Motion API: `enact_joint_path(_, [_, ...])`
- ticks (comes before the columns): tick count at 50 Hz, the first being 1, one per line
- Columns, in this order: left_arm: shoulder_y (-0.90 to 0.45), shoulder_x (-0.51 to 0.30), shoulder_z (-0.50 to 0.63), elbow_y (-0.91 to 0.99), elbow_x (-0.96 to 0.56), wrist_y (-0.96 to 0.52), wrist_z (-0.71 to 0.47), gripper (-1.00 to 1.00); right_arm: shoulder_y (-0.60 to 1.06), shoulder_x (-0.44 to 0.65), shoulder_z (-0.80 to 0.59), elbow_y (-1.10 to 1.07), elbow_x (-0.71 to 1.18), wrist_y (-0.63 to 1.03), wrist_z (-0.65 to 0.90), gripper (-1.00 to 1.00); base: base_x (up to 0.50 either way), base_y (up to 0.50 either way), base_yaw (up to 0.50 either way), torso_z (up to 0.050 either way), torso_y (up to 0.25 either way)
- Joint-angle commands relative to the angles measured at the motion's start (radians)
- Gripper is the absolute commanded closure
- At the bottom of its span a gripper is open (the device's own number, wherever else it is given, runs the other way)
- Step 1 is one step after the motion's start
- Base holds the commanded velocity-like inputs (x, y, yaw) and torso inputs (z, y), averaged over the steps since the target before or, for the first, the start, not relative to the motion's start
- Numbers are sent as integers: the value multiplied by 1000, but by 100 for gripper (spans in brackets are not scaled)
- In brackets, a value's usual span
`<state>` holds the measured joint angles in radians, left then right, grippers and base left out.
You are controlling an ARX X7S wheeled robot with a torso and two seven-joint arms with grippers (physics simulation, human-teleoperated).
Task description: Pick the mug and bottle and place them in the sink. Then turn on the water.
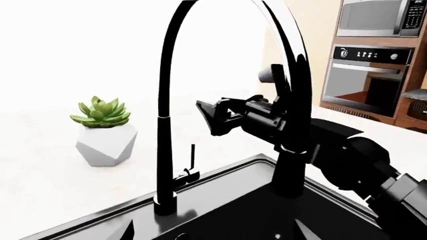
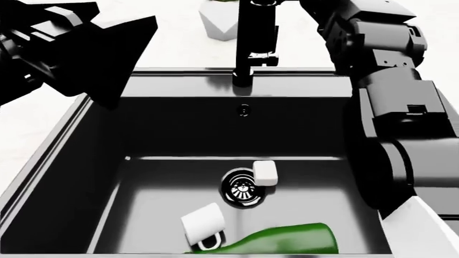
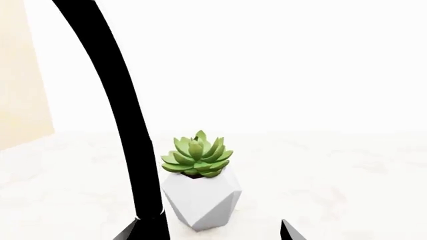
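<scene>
The white mug [image 2: 203,226] lies on its side on the floor of the black sink [image 2: 107,177]. Beside it lies the green bottle [image 2: 287,239], toward the near wall. No water runs from the tall black faucet [image 1: 167,100]. My right gripper [image 3: 208,236] is open at the faucet's arched neck [image 3: 127,125], which passes just inside one fingertip. From the left wrist view the right gripper [image 1: 215,117] is seen behind the neck, above the thin lever handle [image 1: 192,159]. My left gripper [image 1: 213,236] is open and empty over the sink's back left corner.
A small white rounded block [image 2: 265,172] rests beside the chrome drain [image 2: 240,189]. A white faceted planter with a green plant [image 3: 199,192] stands on the counter behind the faucet. An oven and a microwave [image 1: 367,75] are at the far side of the room.
</scene>
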<state>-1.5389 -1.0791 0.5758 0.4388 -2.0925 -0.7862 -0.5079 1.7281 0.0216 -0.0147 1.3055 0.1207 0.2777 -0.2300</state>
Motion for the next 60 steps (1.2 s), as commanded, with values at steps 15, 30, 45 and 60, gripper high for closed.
enact_joint_path(15, [-68,1,4,-11,-22,-50,-29,-100,11,-3,78,3,-65,21,-25,-100,0,0,0,0,-124])
enact_joint_path(30, [-75,7,2,-14,-20,-56,-27,-100,39,6,96,2,-75,41,-47,-100,0,0,0,0,-124])
enact_joint_path(45, [-71,3,-2,-4,-24,-51,-35,-100,42,-1,93,2,-75,45,-63,-100,0,0,0,0,-124])
enact_joint_path(60, [-66,-2,-9,-7,-21,-47,-32,-100,32,0,94,2,-79,40,-49,-100,0,0,0,0,-105])
